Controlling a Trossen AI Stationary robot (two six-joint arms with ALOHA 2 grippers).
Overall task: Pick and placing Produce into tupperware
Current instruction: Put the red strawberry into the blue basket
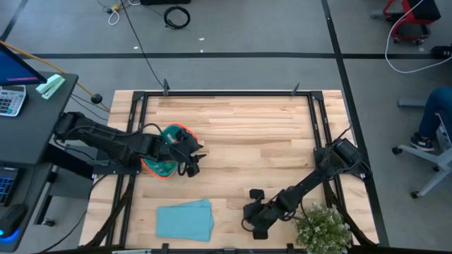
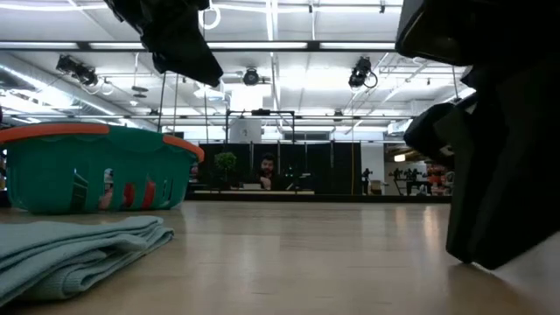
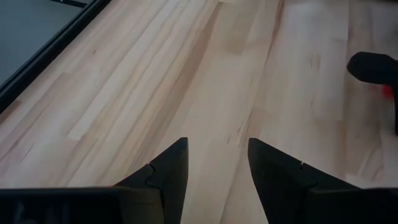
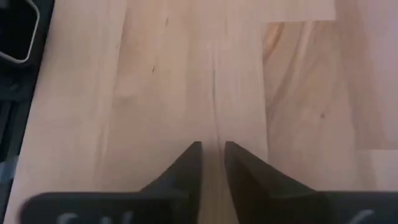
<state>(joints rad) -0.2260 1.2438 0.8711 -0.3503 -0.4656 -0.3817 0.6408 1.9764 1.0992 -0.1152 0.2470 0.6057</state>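
Note:
The teal tub with an orange rim (image 1: 164, 164) stands at the table's left; the low view shows it (image 2: 96, 166) with small red produce (image 2: 131, 194) behind its slots. My left gripper (image 1: 193, 161) hovers at the tub's right side, raised off the table, open and empty (image 3: 217, 144) over bare wood. My right gripper (image 1: 252, 212) is low near the table's near edge, its fingers close together with nothing between them (image 4: 212, 146). A small red bit (image 3: 388, 92) shows beside a dark shape at the edge of the left wrist view; what it is I cannot tell.
A folded light-blue cloth (image 1: 183, 219) lies at the near edge, left of my right gripper. A bushy pale-green potted plant (image 1: 322, 227) stands at the near right corner beside my right arm. Bare wood lies at the table's middle and far side.

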